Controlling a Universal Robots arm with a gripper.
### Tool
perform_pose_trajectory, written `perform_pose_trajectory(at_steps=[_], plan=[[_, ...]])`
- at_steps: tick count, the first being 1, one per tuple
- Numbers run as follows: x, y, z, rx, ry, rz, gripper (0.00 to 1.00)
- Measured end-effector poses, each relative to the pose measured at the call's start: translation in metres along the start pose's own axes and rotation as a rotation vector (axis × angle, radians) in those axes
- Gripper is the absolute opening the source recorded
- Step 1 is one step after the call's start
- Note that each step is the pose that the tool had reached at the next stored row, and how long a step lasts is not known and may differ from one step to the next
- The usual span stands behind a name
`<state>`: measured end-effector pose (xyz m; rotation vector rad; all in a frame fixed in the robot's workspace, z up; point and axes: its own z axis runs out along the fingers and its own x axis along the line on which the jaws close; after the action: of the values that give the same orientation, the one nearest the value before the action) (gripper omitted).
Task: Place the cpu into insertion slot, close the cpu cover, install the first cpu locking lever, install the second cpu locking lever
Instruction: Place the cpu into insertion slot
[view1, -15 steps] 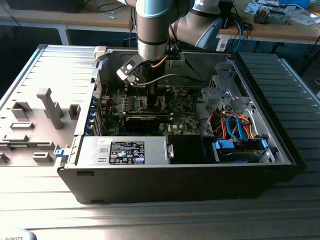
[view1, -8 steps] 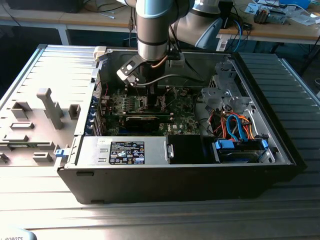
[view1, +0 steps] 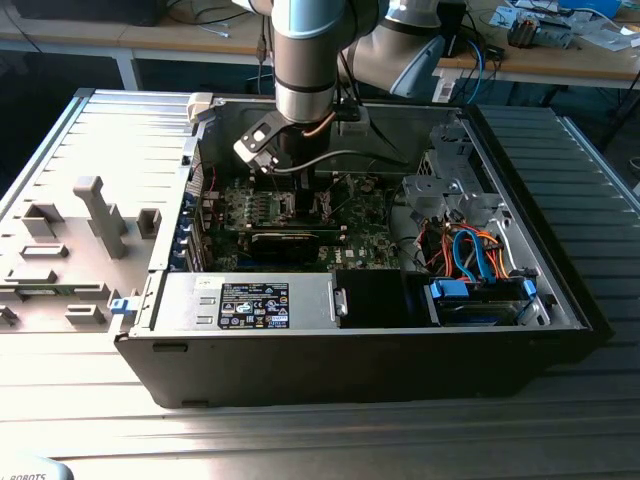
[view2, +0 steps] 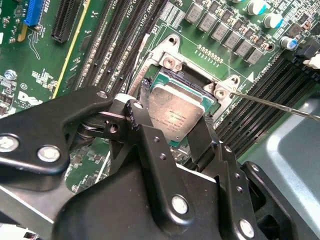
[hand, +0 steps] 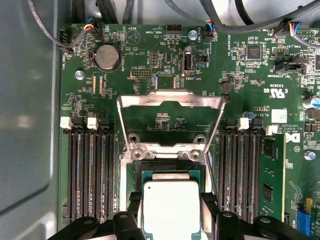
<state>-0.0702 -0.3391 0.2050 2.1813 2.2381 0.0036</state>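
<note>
My black two-finger gripper (view2: 176, 107) sits upper centre of the exterior view, inside the black open computer case (view1: 350, 365); clenched on the small square silver-topped cpu (view2: 175, 119); chip over the dark square insertion slot (hand: 160, 166); seated or not, cannot tell; grey metal-frame cpu cover (hand: 170, 96) stands open just beside it.

**A robotics lab bench set up for computer assembly**

An open computer case (view1: 350, 350) lay on its side on a ribbed metal table (view1: 300, 440); a robot arm (view1: 310, 60) reached down into it; inside the case, the bare motherboard (hand: 150, 65) showed its cpu cover (hand: 170, 98) hinged open; beside the case, at the exterior view's left, stood grey fixture blocks (view1: 100, 215); behind the case ran a wooden workbench (view1: 580, 62) strewn with cables.
</note>
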Motion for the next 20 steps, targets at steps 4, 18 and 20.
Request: perform_pose_trajectory(at_steps=[4, 18, 20], plan=[[0.0009, 0.0000, 0.0015, 0.0000, -0.0006, -0.001, 0.55], [0.0052, 0.0016, 0.0076, 0.0008, -0.0030, 0.039, 0.55], [0.0052, 0.0018, 0.0078, 0.0006, -0.0029, 0.039, 0.55]])
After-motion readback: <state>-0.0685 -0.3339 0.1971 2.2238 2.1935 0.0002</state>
